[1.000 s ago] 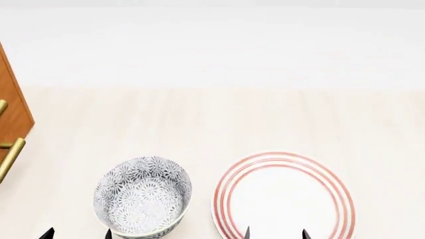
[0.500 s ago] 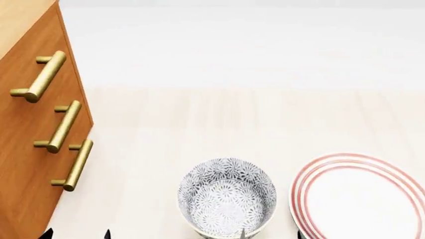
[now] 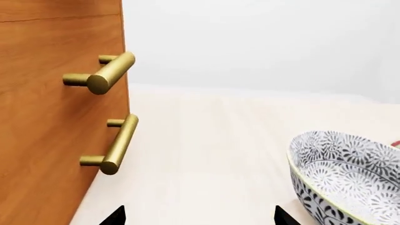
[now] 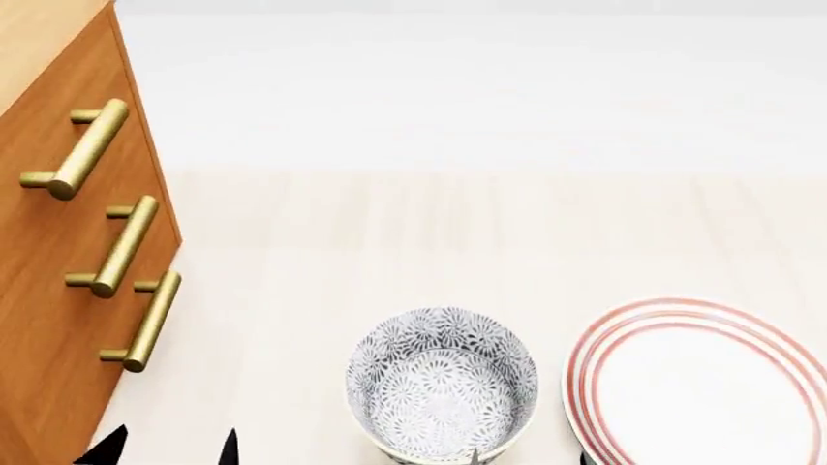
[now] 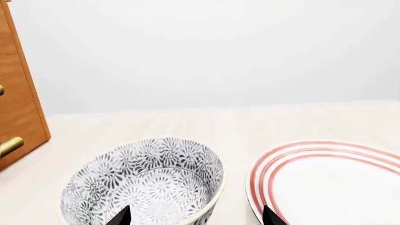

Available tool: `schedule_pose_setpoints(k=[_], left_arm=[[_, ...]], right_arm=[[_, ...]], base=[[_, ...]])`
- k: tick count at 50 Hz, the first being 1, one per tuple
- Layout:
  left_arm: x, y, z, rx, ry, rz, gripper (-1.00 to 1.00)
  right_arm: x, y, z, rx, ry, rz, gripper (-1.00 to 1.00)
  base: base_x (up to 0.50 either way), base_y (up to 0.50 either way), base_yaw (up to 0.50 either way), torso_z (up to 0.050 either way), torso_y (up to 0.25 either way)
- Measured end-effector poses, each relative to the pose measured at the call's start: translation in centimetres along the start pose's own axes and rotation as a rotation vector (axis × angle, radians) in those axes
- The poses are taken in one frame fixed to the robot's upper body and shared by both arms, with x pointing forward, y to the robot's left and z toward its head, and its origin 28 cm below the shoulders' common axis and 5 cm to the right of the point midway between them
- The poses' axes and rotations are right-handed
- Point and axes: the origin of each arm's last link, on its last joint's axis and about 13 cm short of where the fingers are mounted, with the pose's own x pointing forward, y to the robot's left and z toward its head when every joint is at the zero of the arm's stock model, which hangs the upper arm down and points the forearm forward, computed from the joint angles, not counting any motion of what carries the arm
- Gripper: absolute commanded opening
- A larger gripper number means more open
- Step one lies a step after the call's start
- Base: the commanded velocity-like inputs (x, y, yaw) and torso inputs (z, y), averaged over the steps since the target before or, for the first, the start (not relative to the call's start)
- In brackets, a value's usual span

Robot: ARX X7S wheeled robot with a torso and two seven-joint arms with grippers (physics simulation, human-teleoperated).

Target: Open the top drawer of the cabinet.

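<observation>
- Nearest in the head view, the left tool (image 4: 166,448) shows only 2 black fingertips at about 7 o'clock, set apart with bare desk (image 4: 427,232) between them and nothing held.
- The right tool (image 5: 195,214) barely enters the head view at 6 o'clock; its wrist view shows 2 dark tips spread apart, empty, above the near rim of the bowl.
- The patterned bowl (image 4: 443,395) stands upright on the desk at 6 o'clock, grey-and-white floral inside and out.
- Just beside it, toward 4 o'clock, lies the plate (image 4: 704,387) with red rings, a narrow gap between the 2.
- The cabinet (image 4: 52,291) stands at 9 o'clock, orange-brown wood, with 3 brass bar handles stacked on its front.
- The top drawer (image 4: 45,145) sits uppermost, toward 10 o'clock, its front flush with the other 2 and its handle (image 4: 77,148) untouched.
- Neither tool touches the cabinet; the left one is near its lower corner.
</observation>
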Motion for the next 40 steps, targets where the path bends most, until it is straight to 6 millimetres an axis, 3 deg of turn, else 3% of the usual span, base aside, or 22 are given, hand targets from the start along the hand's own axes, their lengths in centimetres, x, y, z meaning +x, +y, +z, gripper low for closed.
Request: schedule_pose_setpoints(k=[18,40], left_arm=[[2.4,-1.1,4.0,0.462,0.031,-0.052,1.00],[4.0,-0.5,6.1,0.890,-0.010,-0.040,1.00]], right_arm=[[0.0,0.0,0.1,-0.001,0.005,0.001,1.00],[0.0,0.0,0.1,0.000,0.008,-0.002,1.00]], base=[[0.00,0.00,0.00,0.000,0.000],[0.00,0.00,0.00,0.000,0.000]])
